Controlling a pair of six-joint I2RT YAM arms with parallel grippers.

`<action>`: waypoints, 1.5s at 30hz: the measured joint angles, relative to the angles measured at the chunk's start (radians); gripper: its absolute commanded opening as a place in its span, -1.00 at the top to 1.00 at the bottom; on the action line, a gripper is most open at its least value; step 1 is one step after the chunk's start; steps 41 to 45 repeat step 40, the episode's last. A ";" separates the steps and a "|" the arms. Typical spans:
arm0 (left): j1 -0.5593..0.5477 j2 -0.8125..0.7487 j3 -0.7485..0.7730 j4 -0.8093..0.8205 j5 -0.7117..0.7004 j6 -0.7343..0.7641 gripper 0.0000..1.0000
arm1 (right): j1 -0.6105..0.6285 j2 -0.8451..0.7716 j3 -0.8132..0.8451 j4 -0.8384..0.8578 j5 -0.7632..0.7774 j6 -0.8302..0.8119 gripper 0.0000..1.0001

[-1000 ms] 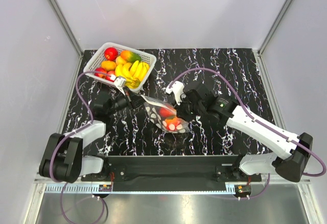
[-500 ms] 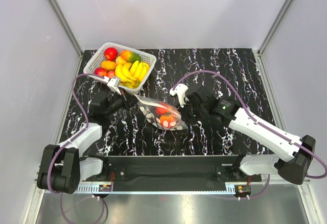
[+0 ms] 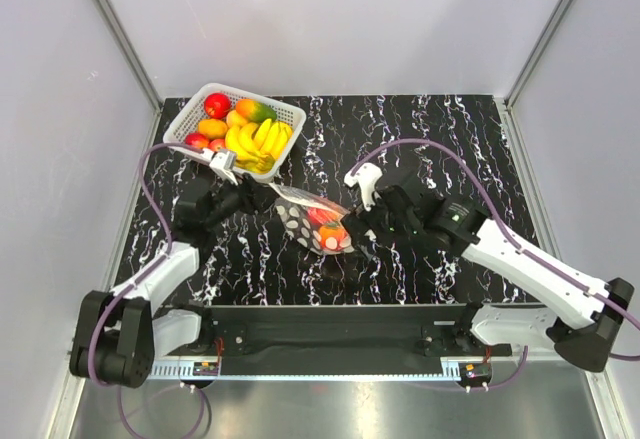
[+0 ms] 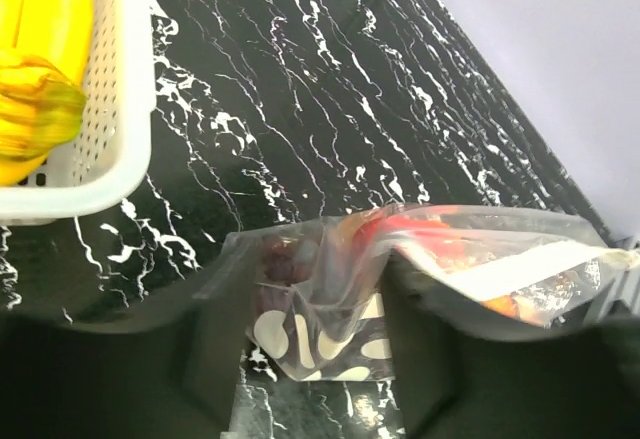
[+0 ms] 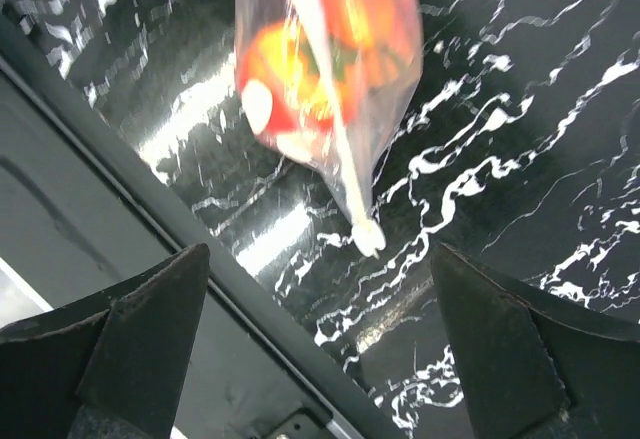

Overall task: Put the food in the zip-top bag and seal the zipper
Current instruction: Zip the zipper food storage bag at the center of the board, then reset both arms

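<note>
Between left pincer point(image 4: 315, 304) fingers, zip-top bag point(image 4: 455, 244) corner being let go; food point(image 5: 320, 49) blurred inside; right pincer point(image 5: 320, 264) spread, released.

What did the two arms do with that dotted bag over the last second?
The left hand, gripping the zip-top bag, pulled it slightly leftward. The right hand swung rightward and toward the near edge, open, taking hold of nothing. The fruit basket stayed put.
</note>
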 measured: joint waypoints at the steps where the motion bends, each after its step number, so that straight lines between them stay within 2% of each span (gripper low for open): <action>1: -0.006 -0.016 0.000 -0.013 -0.013 -0.001 -0.40 | 0.000 -0.012 -0.001 0.007 0.007 0.008 -0.99; 5: -0.011 -0.132 0.000 -0.057 -0.069 -0.006 -0.98 | 0.000 -0.094 -0.018 0.074 0.042 0.053 -0.99; 10: -0.011 -0.313 0.007 -0.168 -0.158 -0.038 -0.98 | 0.001 -0.229 -0.069 0.184 0.145 0.157 -0.99; 16: -0.013 -0.466 0.135 -0.489 -0.381 -0.114 -0.98 | 0.001 -0.266 -0.079 0.210 0.300 0.299 -0.99; 19: -0.012 -0.513 0.196 -0.611 -0.436 -0.158 -0.98 | 0.001 -0.326 -0.113 0.209 0.372 0.356 -0.99; 23: -0.012 -0.562 0.255 -0.741 -0.414 -0.159 -0.98 | 0.001 -0.513 -0.193 0.221 0.406 0.394 -0.99; 27: -0.012 -0.604 0.291 -0.878 -0.381 -0.083 -0.98 | 0.001 -0.721 -0.243 0.224 0.436 0.425 -0.99; 30: -0.012 -0.640 0.290 -0.962 -0.372 -0.023 -0.98 | 0.001 -0.797 -0.256 0.224 0.461 0.439 -0.99; 34: -0.012 -0.723 0.269 -1.035 -0.345 0.021 -0.98 | 0.001 -0.827 -0.287 0.198 0.481 0.448 -1.00; 39: -0.012 -0.826 0.232 -1.032 -0.303 0.036 -0.98 | 0.001 -0.826 -0.307 0.159 0.499 0.457 -1.00; 45: -0.012 -0.839 0.224 -1.028 -0.296 0.039 -0.98 | 0.001 -0.826 -0.310 0.157 0.498 0.458 -1.00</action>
